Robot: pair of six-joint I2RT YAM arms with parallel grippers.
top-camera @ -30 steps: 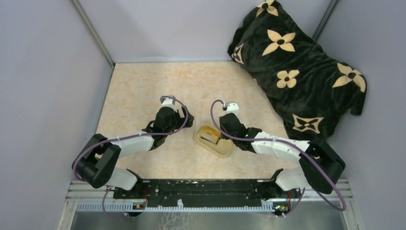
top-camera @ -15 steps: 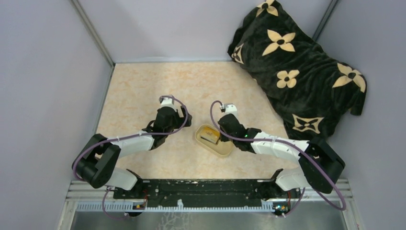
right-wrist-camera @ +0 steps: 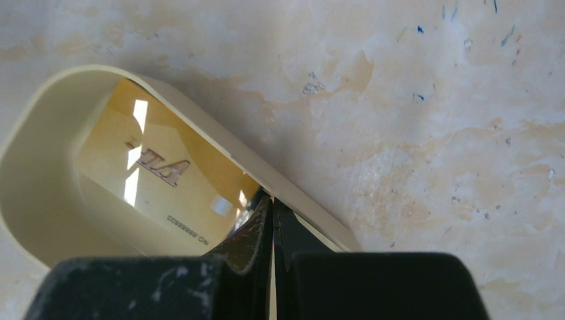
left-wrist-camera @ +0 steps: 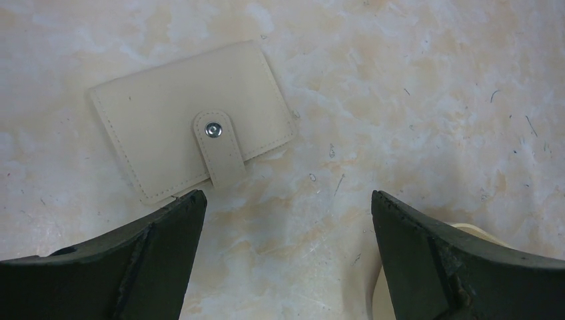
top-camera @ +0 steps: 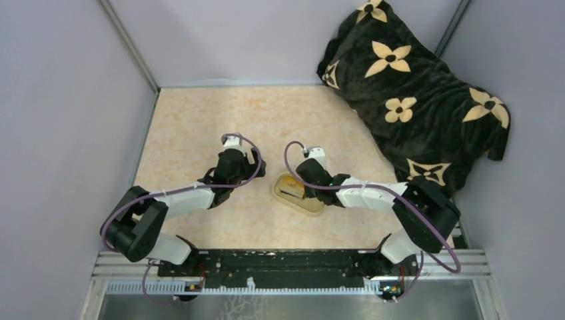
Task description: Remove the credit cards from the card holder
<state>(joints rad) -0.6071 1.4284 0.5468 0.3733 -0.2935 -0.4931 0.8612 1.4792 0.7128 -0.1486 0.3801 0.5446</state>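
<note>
We log the card holder (left-wrist-camera: 166, 110), closed, at eleven o'clock from our left gripper (left-wrist-camera: 286, 200), jaws spread; long axis roughly eight-to-two. Our right gripper (right-wrist-camera: 273, 215), pressed together, sits at the dish (right-wrist-camera: 30, 200) rim, farther off.

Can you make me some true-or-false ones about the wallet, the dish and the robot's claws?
1. The wallet is closed, with its tab down. True.
2. The left claw holds the wallet. False: it is open, and the wallet lies apart from it.
3. A card lies in the dish. True.
4. The right claw is wide open. False: it is shut, right at the dish's rim.
</note>
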